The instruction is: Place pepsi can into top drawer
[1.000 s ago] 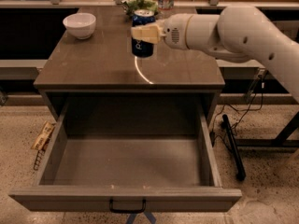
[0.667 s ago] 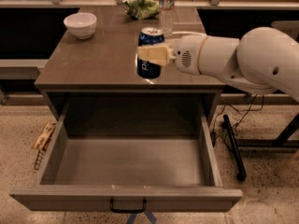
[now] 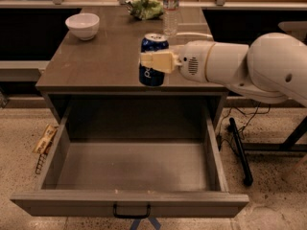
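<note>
The pepsi can (image 3: 152,75) is dark blue with white lettering and a silver top. My gripper (image 3: 154,61) is shut on it, with a cream finger (image 3: 157,61) across its front. The can is upright in the air, in front of the table's front edge and above the back of the top drawer (image 3: 129,202). The drawer is pulled fully open. Its flat front panel carries a small black handle (image 3: 131,213). My white arm reaches in from the right.
A white bowl (image 3: 83,25), a clear plastic bottle (image 3: 171,8) and a green bag (image 3: 146,7) stand on the table (image 3: 96,66) behind. A snack packet (image 3: 44,139) lies on the floor left of the drawer. A black table leg (image 3: 240,150) stands at the right.
My gripper has carried the can from over the tabletop toward the camera, to the table's front edge above the open drawer.
</note>
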You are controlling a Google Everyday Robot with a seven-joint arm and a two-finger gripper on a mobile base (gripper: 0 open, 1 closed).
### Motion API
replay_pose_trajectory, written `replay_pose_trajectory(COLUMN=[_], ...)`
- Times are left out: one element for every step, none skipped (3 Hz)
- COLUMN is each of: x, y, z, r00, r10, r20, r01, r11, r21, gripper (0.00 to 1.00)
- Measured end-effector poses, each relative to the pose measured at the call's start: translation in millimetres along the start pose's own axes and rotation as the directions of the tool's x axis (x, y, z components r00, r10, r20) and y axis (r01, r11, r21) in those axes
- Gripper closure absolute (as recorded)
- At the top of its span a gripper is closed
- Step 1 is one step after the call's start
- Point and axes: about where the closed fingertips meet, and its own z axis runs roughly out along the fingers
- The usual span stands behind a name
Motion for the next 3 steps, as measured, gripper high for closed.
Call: replay_pose_trajectory(x=[17.3,37.1,65.1], y=[19.5,36.0,48.3], z=[-16.4,-31.1,-32.9], r00=[0.998,0.998,1.0], r10=[0.061,0.057,0.003], r20=[0.011,0.021,0.007], r01=[-0.059,-0.052,-0.001], r11=[0.9946,0.9789,0.9517], r21=[-0.086,-0.198,-0.307], gripper=[1.0,1.0,1.0])
